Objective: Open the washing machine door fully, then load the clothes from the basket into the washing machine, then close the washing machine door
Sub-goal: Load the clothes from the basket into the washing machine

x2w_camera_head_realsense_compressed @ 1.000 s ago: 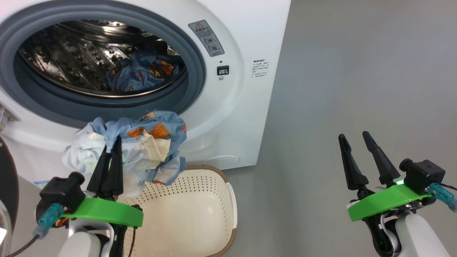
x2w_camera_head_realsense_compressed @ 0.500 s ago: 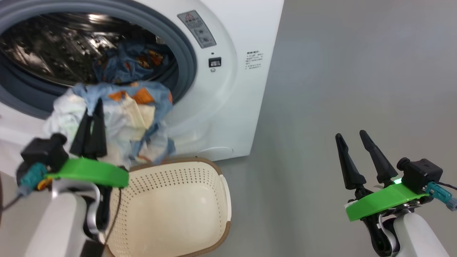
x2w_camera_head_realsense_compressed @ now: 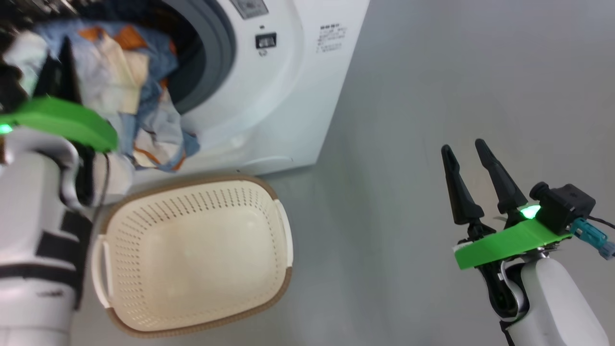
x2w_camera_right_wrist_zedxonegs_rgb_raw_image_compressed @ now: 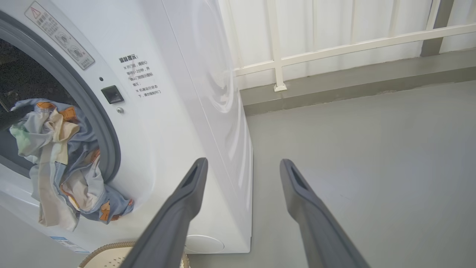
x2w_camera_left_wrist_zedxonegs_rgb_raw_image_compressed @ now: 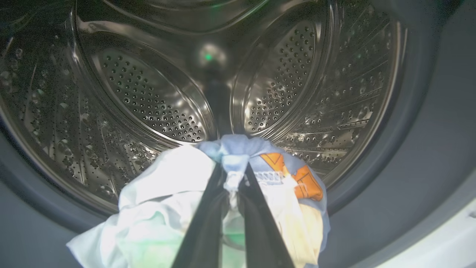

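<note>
The left gripper (x2w_camera_left_wrist_zedxonegs_rgb_raw_image_compressed: 233, 175) is clamped on the clothes (x2w_camera_left_wrist_zedxonegs_rgb_raw_image_compressed: 160, 208), its two dark fingers pressed together on a bunched fold of light blue fabric. It points into the washer (x2w_camera_head_realsense_compressed: 288, 96), with the steel drum (x2w_camera_left_wrist_zedxonegs_rgb_raw_image_compressed: 148, 96) straight ahead of the fingertips. The bundle is blue and pale cloth with orange patches, and it hangs from the fingers at the mouth of the opening. In the right wrist view its lower folds drape over the grey gasket (x2w_camera_right_wrist_zedxonegs_rgb_raw_image_compressed: 110, 150) and down the white front panel.

The basket (x2w_camera_head_realsense_compressed: 192, 206) stands on the grey floor (x2w_camera_head_realsense_compressed: 408, 96) just in front of the washer. It sits below the hanging clothes and apart from them.

The right gripper (x2w_camera_head_realsense_compressed: 461, 145) is off to the right, well apart from both washer and basket. Its fingers are spread wide above bare floor. In its own wrist view they point past the washer's right front corner, and a white railing (x2w_camera_right_wrist_zedxonegs_rgb_raw_image_compressed: 274, 44) stands along the wall beyond.
</note>
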### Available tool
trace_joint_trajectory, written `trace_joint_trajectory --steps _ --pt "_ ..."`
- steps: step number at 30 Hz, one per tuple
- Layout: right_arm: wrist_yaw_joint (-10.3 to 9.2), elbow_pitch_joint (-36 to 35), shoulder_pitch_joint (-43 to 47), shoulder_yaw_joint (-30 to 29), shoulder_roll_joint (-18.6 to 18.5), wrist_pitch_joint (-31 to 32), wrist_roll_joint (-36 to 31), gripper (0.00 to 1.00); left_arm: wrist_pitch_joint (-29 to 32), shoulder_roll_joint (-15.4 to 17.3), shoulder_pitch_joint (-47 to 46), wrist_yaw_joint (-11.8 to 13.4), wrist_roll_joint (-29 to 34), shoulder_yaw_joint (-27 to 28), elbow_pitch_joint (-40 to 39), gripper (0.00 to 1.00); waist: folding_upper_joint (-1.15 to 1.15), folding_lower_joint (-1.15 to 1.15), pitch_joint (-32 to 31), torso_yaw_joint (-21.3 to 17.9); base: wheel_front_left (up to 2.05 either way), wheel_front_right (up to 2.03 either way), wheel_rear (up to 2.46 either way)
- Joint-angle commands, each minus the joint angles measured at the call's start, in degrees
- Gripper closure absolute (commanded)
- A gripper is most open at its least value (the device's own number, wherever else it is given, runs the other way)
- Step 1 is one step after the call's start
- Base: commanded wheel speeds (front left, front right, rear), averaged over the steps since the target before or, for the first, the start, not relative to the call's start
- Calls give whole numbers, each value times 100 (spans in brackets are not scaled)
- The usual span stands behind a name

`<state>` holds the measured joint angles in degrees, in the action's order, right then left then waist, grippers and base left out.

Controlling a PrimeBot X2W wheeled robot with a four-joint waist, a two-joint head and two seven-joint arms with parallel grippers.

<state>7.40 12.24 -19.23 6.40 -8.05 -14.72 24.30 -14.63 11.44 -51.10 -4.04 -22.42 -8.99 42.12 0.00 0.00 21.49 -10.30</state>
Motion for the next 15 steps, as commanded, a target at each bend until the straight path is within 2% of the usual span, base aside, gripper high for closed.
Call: trace_joint_trajectory --steps 1,10,15 --pt "9 -163 -82 122 22 -28 -33 0 -36 275 -261 -32 66 159 2 100 0 0 478 -272 0 0 0" --pt "9 -271 -264 143 227 -28 -67 0 -36 630 -1433 -71 334 304 973 100 0 0 1134 -755 0 0 0" --pt "9 -317 -293 108 307 -28 -60 0 -36 801 -1780 43 565 497 605 100 0 0 1342 -930 0 0 0"
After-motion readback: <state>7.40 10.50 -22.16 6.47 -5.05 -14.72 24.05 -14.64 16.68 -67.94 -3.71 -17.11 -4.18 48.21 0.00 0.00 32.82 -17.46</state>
